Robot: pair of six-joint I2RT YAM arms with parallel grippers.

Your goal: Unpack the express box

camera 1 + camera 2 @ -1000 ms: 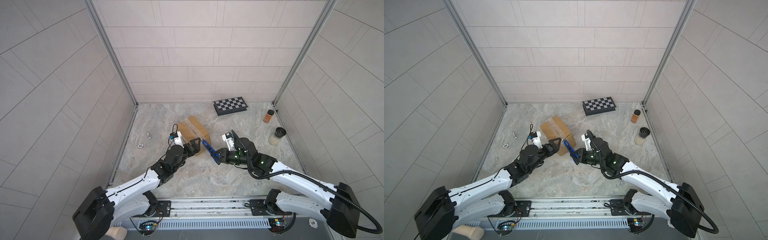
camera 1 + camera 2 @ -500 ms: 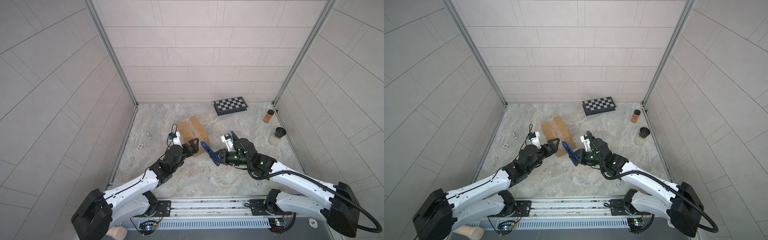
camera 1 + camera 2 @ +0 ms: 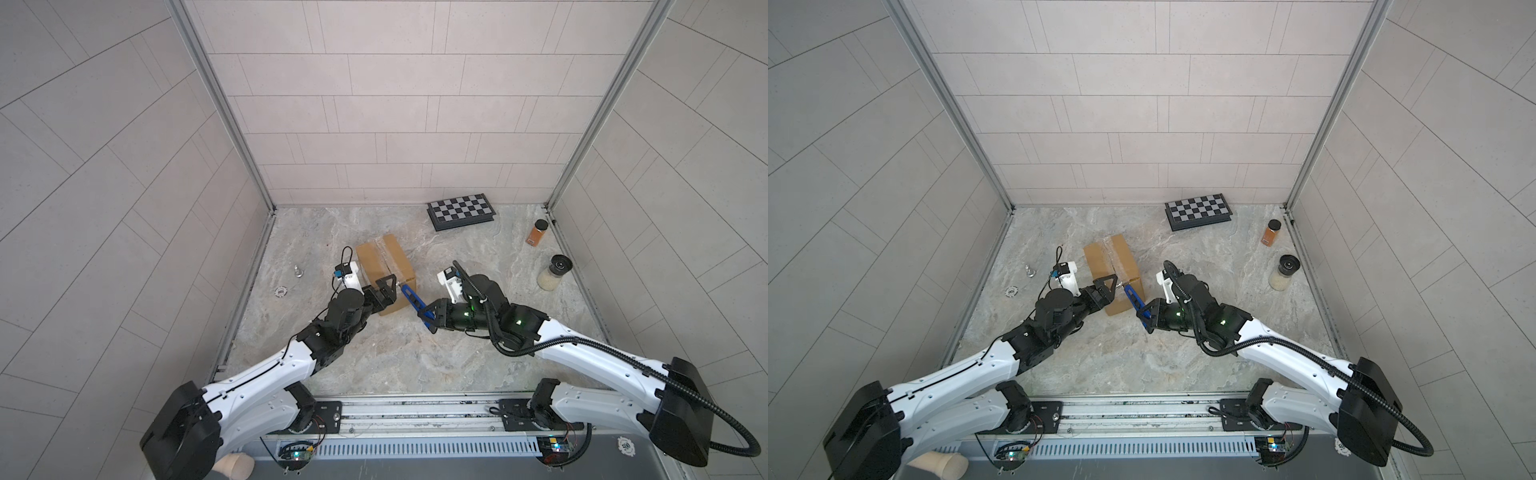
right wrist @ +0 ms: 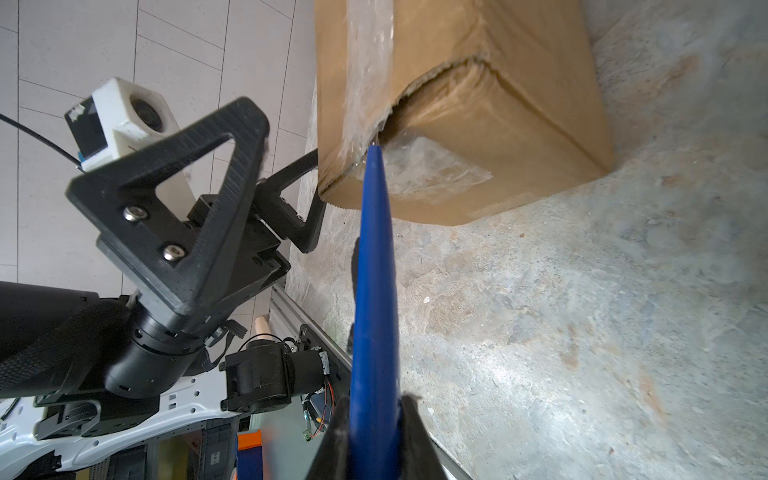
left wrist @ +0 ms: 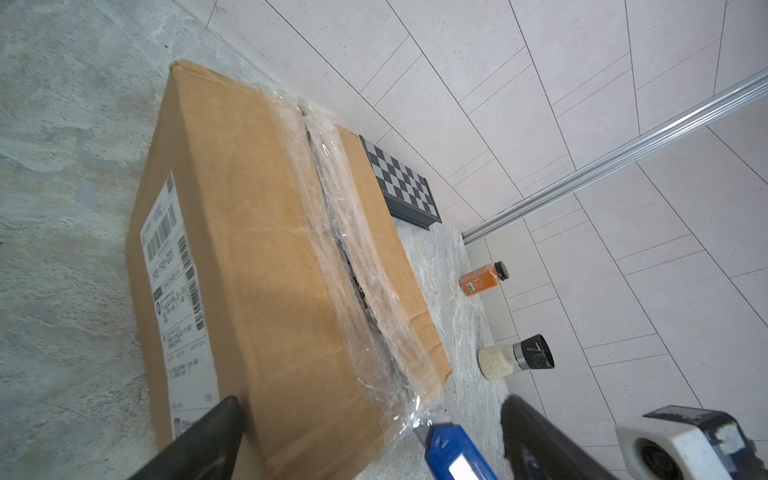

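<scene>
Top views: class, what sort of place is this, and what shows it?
Probably a robot test cell, not a home: tile-look wall panels in aluminium posts, the left arm and right arm mounted on a rail, and the express box on a marble-look tabletop.

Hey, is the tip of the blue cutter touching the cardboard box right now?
Touching. The right wrist view shows the tip of the blue cutter meeting the taped edge of the express box, no gap.
</scene>
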